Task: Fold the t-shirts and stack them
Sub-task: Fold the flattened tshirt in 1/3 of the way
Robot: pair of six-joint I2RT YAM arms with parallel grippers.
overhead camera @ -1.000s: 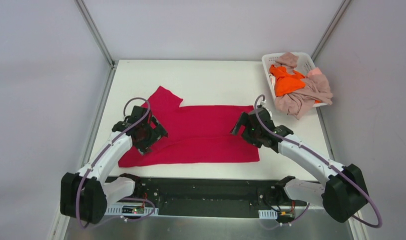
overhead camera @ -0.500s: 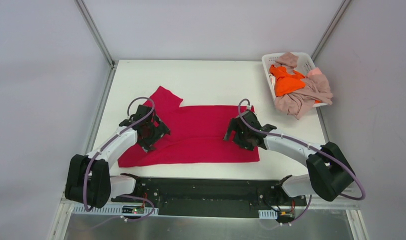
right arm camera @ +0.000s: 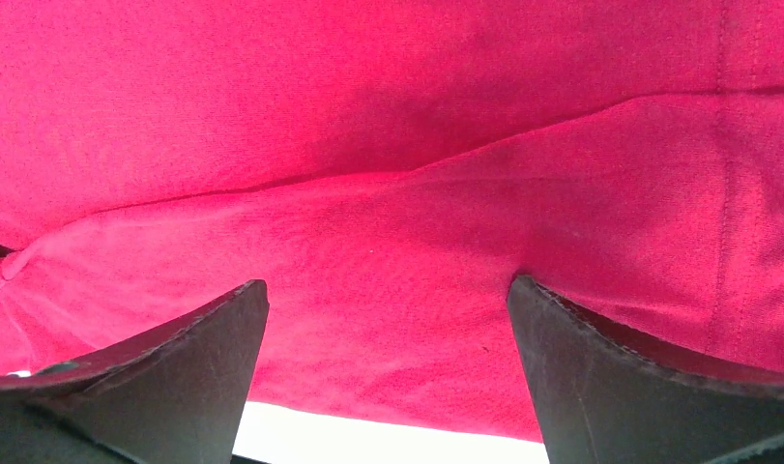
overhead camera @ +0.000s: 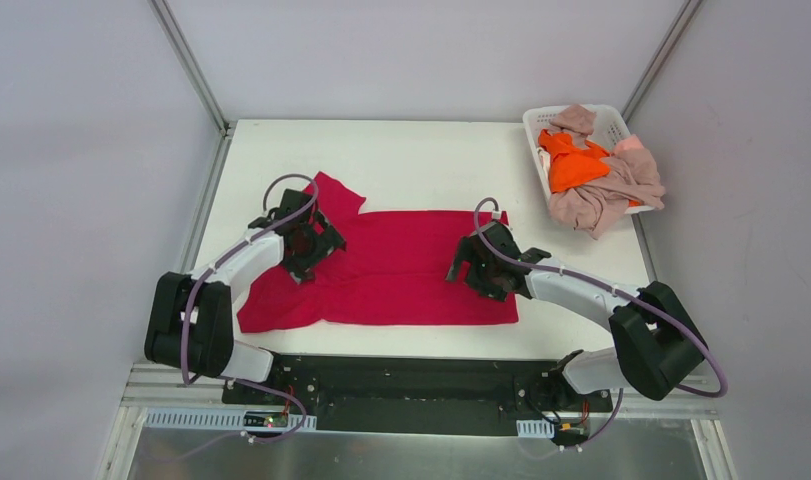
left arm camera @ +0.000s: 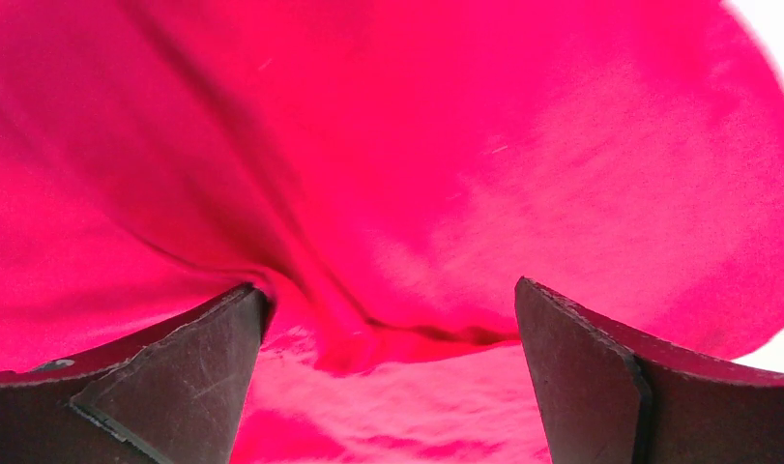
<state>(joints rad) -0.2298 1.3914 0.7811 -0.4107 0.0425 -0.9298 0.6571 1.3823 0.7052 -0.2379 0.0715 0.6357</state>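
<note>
Left gripper [overhead camera: 305, 244] farther back, t-shirt [overhead camera: 401, 268] beneath

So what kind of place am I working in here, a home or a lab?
Most likely a lab test cell, not a home: plain grey panel walls on metal posts enclose a white table.

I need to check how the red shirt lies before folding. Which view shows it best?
The top view: it shows the whole red shirt, spread out with one sleeve at the far left. Each wrist view shows only a close patch: wrinkled in the left one, smoother with an edge in the right.
</note>
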